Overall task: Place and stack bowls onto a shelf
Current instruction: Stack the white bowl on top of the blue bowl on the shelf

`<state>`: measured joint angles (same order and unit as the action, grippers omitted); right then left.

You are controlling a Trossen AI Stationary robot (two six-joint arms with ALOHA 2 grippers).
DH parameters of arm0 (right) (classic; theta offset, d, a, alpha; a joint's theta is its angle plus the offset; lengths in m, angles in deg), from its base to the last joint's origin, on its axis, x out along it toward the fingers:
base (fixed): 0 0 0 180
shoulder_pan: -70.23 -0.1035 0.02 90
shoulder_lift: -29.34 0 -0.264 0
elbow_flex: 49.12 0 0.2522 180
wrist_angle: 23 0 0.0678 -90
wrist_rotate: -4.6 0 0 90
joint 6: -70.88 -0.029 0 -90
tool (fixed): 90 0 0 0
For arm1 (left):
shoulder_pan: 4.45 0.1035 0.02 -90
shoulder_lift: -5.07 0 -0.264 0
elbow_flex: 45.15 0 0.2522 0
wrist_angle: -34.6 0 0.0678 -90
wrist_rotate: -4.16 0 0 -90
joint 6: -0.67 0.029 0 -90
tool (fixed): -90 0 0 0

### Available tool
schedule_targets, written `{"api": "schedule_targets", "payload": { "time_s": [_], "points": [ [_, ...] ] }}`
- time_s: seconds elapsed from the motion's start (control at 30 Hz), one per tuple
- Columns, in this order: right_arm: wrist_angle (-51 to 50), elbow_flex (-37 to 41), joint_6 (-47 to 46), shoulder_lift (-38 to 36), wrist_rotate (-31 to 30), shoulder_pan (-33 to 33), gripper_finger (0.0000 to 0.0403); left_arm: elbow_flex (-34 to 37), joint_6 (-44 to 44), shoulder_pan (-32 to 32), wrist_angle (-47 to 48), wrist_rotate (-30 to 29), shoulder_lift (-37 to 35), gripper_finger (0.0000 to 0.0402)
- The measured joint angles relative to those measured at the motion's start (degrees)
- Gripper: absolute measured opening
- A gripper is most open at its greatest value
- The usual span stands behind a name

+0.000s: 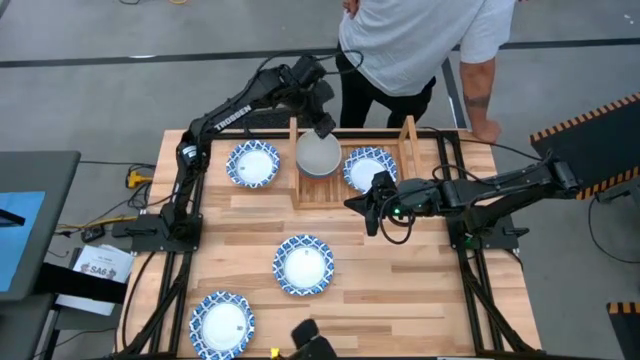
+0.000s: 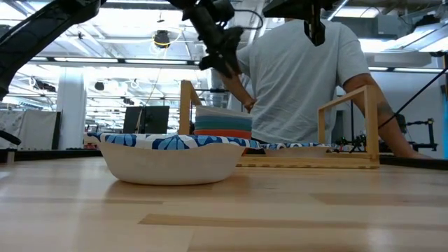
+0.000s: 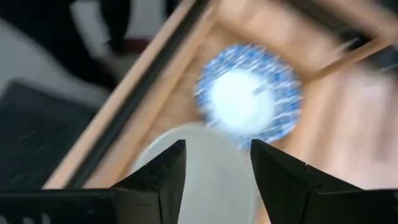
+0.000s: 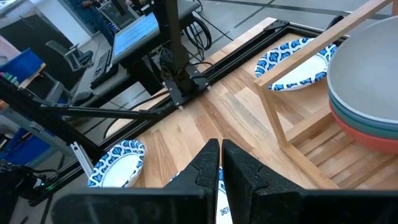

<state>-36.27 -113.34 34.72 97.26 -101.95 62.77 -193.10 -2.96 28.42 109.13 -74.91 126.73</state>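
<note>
The light-wood shelf stands at the table's far middle. On its left half is a stack of plain bowls with the off-white one on top; blue, green and red ones show below it in the low view. A blue-rimmed white bowl lies on the shelf's right half. My left gripper is open and empty above the stack's far edge; in its wrist view the off-white bowl lies below the fingers. My right gripper is shut and empty, just off the shelf's near edge.
Three more blue-rimmed bowls lie on the table: left of the shelf, at the middle and near left. A person stands behind the far edge, one hand at the far right corner.
</note>
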Motion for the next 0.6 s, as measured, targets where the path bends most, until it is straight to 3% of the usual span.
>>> {"api": "schedule_targets", "payload": {
  "time_s": [0.13,0.33,0.43,0.6],
  "points": [
    [-0.01,0.0,0.01,0.0,0.0,-0.02,0.0047,0.05,-1.47,-1.29,-5.09,4.71,-0.68,0.0165],
    [-0.07,0.0,0.16,0.0,0.0,-0.07,0.0047,5.89,-1.55,-3.43,-14.68,1.75,-4.64,0.0165],
    [-0.06,0.01,0.17,0.0,0.0,-0.07,0.0047,14.43,-1.77,-3.64,-22.05,0.0,-9.91,0.0165],
    [-0.04,0.0,0.39,0.0,0.0,-0.04,0.0047,39.68,-5.12,-2.77,-40.93,-0.72,-25.34,0.0165]
  ]
}}
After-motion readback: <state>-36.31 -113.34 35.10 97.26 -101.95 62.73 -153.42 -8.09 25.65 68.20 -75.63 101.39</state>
